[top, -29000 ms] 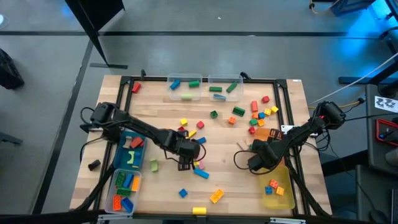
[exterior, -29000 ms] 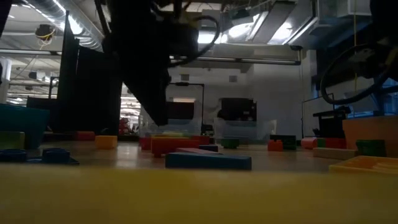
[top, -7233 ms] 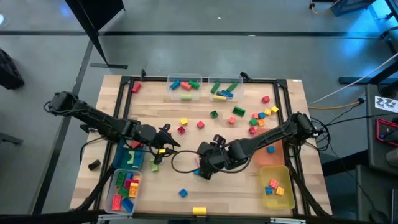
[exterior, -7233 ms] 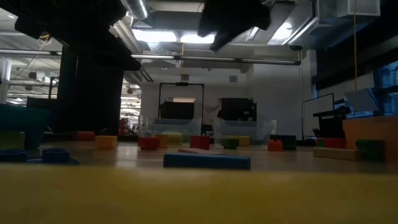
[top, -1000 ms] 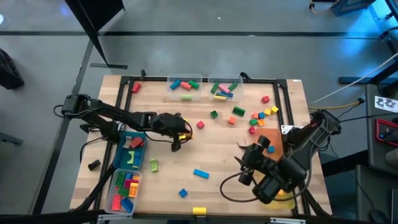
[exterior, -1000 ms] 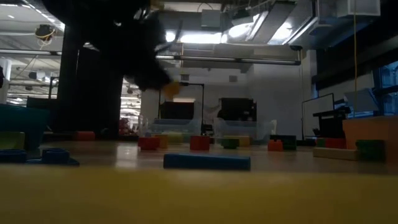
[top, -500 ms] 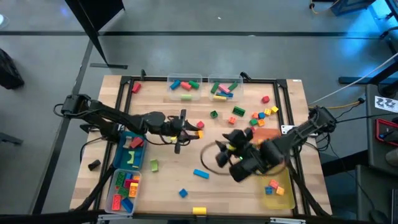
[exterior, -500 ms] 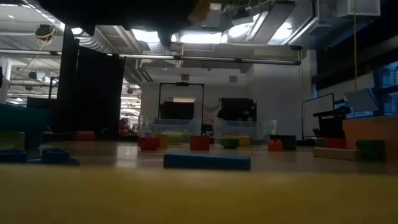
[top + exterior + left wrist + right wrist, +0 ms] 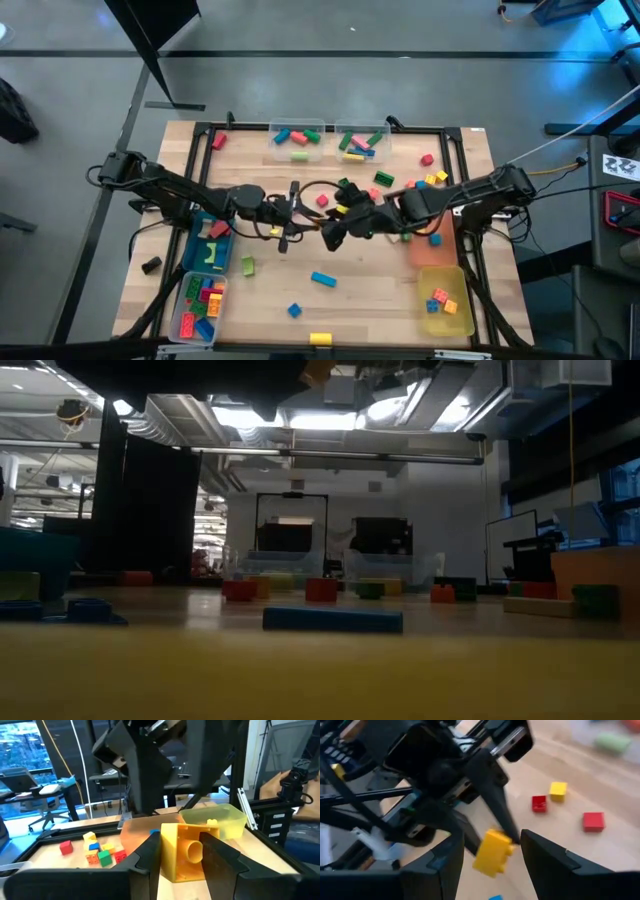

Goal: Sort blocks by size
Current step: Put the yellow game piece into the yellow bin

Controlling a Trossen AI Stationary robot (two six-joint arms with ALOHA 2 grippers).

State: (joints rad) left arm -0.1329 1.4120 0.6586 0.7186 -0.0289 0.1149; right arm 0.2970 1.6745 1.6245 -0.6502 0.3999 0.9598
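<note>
Mid-table, the left gripper (image 9: 181, 857) clamps a yellow block (image 9: 184, 851) in the air. The right gripper (image 9: 487, 851), jaws apart, faces it from three o'clock. A handover looks underway; next, the right should close.

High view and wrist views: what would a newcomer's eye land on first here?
The two dark arms meeting mid-table: the left gripper holds a yellow studded plastic brick up, and the right gripper, fingers apart, faces it. Around them, small coloured plastic blocks lie scattered on the wooden table, with a long blue brick nearer the front.
</note>
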